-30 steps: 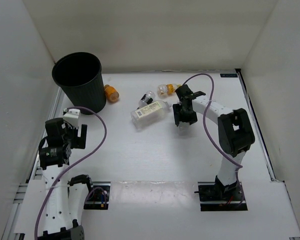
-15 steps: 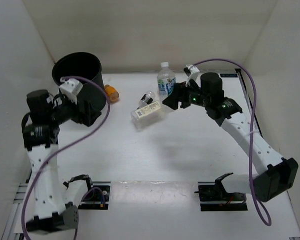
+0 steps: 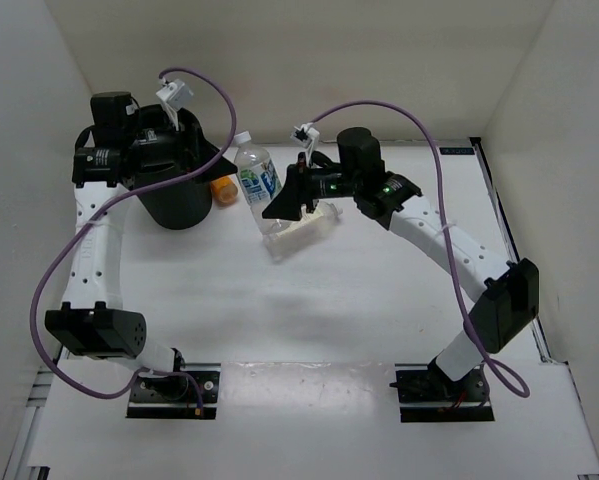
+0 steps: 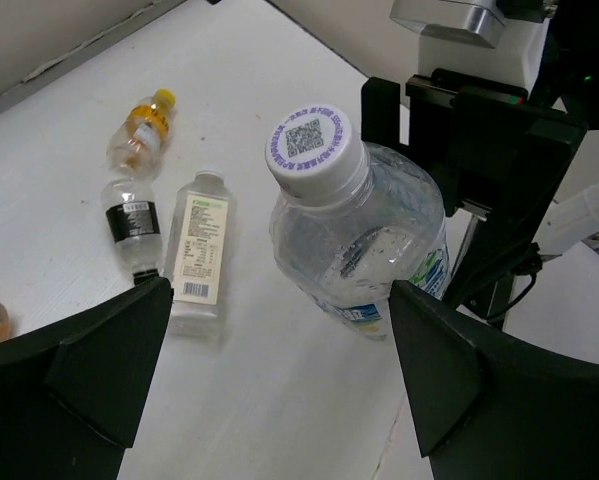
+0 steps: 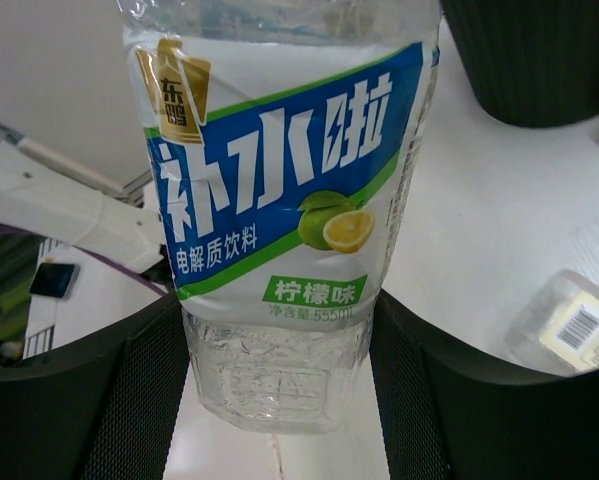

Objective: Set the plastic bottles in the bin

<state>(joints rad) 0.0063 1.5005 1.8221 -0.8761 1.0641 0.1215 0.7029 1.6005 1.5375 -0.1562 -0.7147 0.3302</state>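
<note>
Right gripper [image 3: 279,198] clamped on the base of the blue-labelled drink bottle [image 3: 257,178], which hangs tilted above the counter [image 3: 329,300], just right of the black ribbed bin [image 3: 174,208]. Left gripper [image 3: 201,158] spread wide, empty, at the bin's rim, facing the bottle's cap.

One clear bottle with a blue-white label [image 3: 257,178], one clear bottle with a white label [image 3: 301,230], one dark-labelled bottle [image 4: 134,218], one orange-capped bottle [image 4: 144,125] and one stubby orange bottle [image 3: 222,189] make five plastic bottles. There is one black ribbed bin [image 3: 174,208] and one white bench [image 3: 309,320]. There are two grippers, the left gripper [image 4: 279,290] and the right gripper [image 5: 277,305].
</note>
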